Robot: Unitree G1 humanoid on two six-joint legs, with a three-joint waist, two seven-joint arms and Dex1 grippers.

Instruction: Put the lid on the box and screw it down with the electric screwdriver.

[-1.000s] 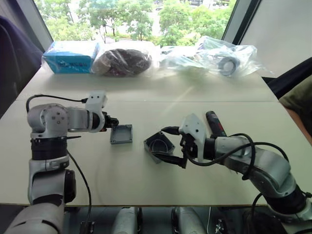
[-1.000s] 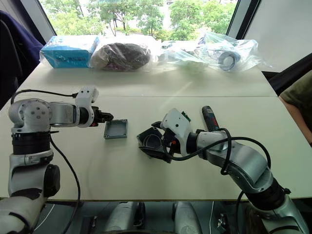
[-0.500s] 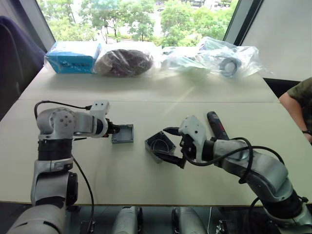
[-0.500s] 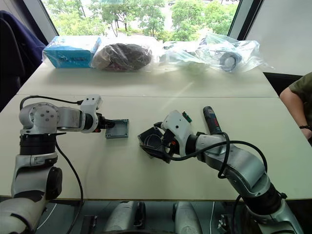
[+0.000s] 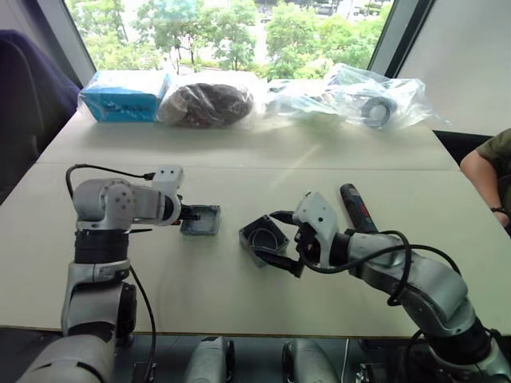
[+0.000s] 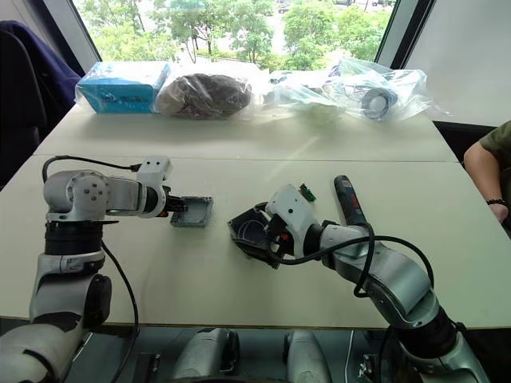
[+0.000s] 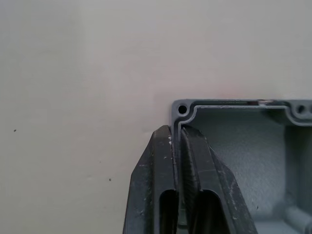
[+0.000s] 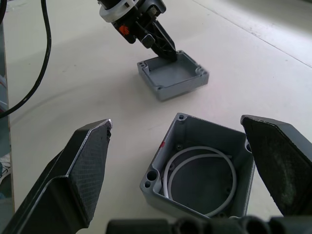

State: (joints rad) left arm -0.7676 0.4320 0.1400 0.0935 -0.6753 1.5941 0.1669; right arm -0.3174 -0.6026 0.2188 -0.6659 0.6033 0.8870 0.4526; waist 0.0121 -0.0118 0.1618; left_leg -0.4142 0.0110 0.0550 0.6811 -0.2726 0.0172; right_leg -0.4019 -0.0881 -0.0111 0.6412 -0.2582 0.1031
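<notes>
The shallow grey lid [image 5: 201,221] lies hollow side up on the table, left of centre. My left gripper [image 7: 176,129] is shut on its left rim, one finger inside the wall and one outside. The deeper grey box [image 8: 200,170] sits open side up to the lid's right, with a white ring inside and a small red mark on one wall. My right gripper [image 8: 175,120] is open, its fingers [image 8: 90,151] spread wide on either side of the box without touching it. The black and red electric screwdriver [image 5: 355,209] lies on the table behind my right forearm.
A small green connector [image 6: 306,191] lies beside the screwdriver. Along the far edge sit a blue packet [image 5: 124,94], a dark bagged bundle [image 5: 206,104] and clear bags [image 5: 355,92]. A person's arm [image 5: 493,159] shows at the right edge.
My left gripper has come down onto the lid's rim and now pinches it. The right gripper and the box have stayed put. The head view has shifted a little.
</notes>
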